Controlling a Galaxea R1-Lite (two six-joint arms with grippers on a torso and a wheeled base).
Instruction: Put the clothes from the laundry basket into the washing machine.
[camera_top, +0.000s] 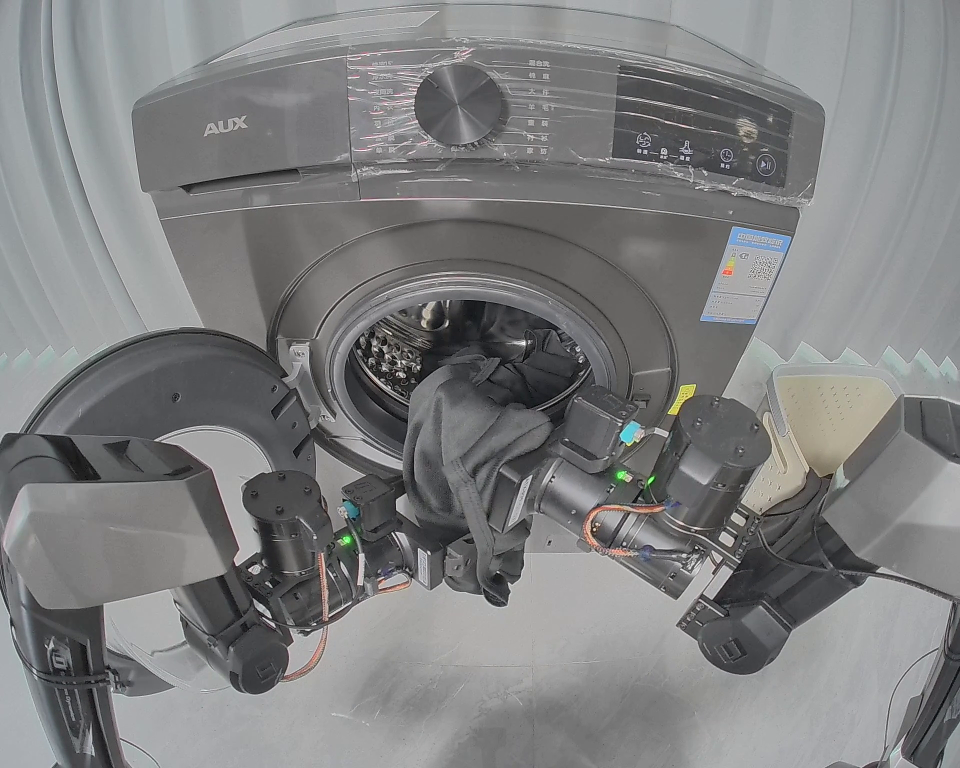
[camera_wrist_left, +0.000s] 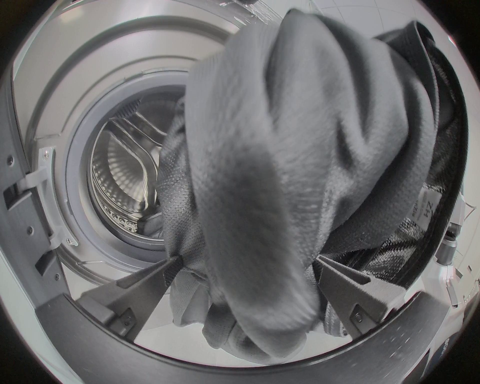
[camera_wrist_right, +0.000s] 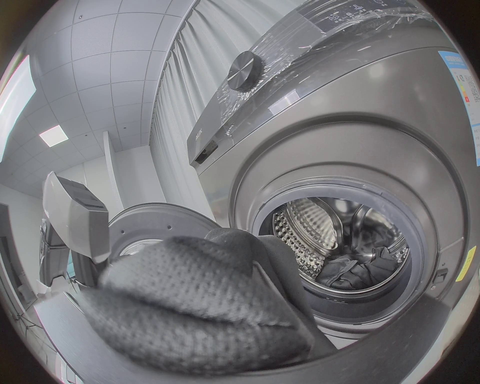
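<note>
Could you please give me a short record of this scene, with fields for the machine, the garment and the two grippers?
washing machine: front loader, door swung open to the robot's left
drum: dark clothes already lying inside
garment: dark grey, bunched, hanging in front of the drum opening
left gripper: open at the garment's lower part
right gripper: under the garment's upper part, cloth draped over it
basket: pale, perforated, at the robot's right
</note>
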